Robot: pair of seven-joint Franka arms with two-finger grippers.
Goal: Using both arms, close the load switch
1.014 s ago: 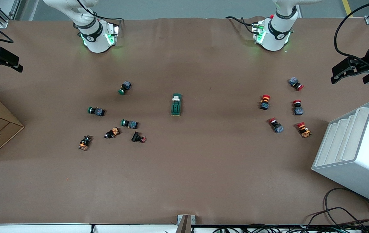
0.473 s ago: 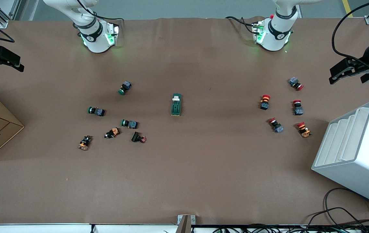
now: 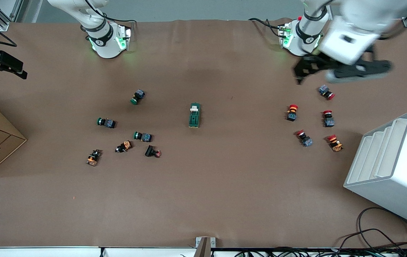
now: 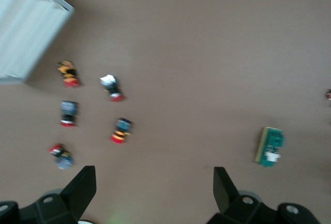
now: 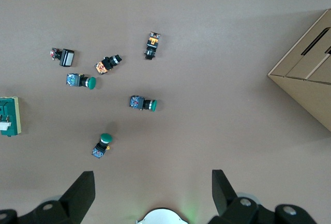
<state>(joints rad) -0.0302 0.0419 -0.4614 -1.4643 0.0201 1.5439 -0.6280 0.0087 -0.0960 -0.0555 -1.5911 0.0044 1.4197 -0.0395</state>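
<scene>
Load switch [image 3: 194, 115] lies mid-table, untouched, well apart from both grippers. Left gripper [image 3: 305, 69], fingers apart, hangs over the red push-buttons [image 3: 292, 112]. Right gripper [image 3: 1, 65], fingers apart, waits at the table's edge. Advice: descend squarely, one bracing the body, one pressing the white lever [image 3: 194, 108].

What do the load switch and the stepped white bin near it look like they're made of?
Load switch: looks like moulded plastic, a matte dark green body with a white lever piece and no metallic glint. White bin: probably painted sheet metal or rigid plastic, with smooth, even white faces and crisp thin edges; can't tell which.
</scene>
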